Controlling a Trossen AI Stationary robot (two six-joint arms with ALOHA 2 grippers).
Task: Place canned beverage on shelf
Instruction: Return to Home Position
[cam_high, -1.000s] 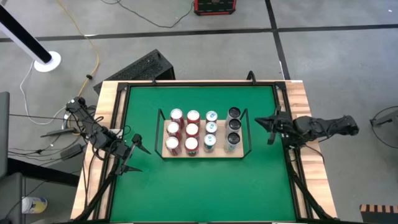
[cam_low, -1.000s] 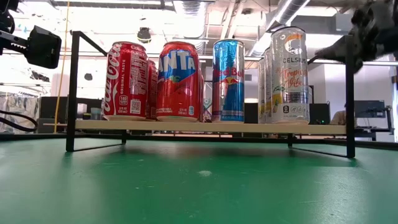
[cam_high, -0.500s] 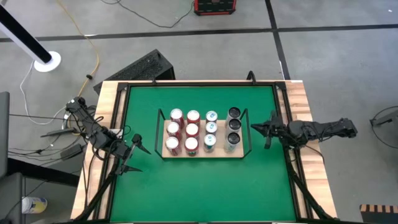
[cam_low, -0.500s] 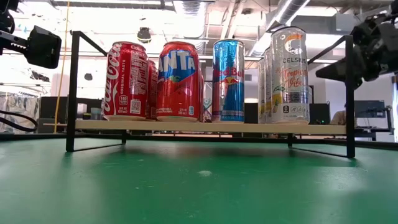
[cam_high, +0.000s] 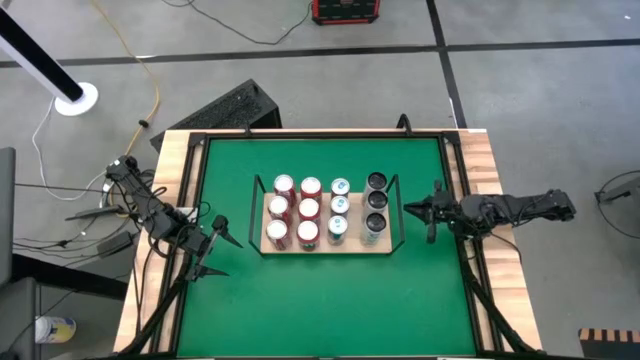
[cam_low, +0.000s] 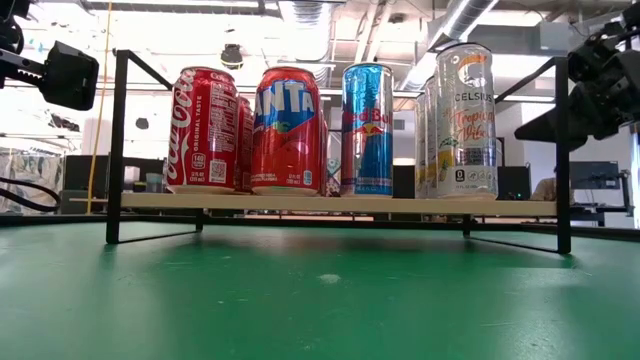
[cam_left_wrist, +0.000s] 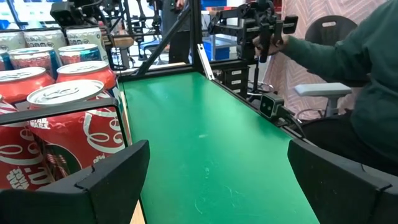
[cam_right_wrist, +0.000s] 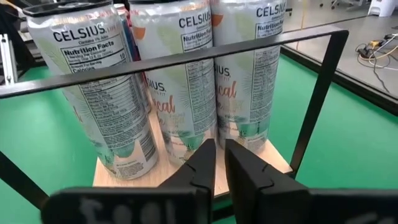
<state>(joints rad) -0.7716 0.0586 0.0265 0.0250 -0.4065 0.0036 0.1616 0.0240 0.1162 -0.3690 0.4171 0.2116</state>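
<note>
The right gripper (cam_high: 412, 208) hangs empty over the green counter (cam_high: 320, 300). Its two fingers (cam_right_wrist: 202, 163) are drawn together with only a thin slit between them, and nothing is held. The tips point at the shelf (cam_high: 355, 242) and stop just outside the black wire rail (cam_right_wrist: 317, 99) at its near short end, apart from the wire as far as the wrist view shows.

Straight ahead of the gripper, just behind that rail, three white-yellow cans (cam_right_wrist: 180, 74) stand upright in a row on the light-wood board, close to one another. Past them, farther from the gripper, stands a row of three blue cans (cam_high: 339, 206). Farther still are two rows of three red cans (cam_high: 295, 208), all upright on the board. In the low view the front cans stand in one line along the board. The white-yellow one is nearest the gripper, which shows outside the rail and above the level of the board.

The left gripper (cam_high: 220, 250) waits on the far side of the shelf, over the counter and clear of the opposite rail. Its fingers are spread wide with nothing between them. Its wrist view takes in the red cans to one side and bare green counter ahead. Beyond the counter's edge sits a person (cam_left_wrist: 367, 81) in a dark green sleeve.
</note>
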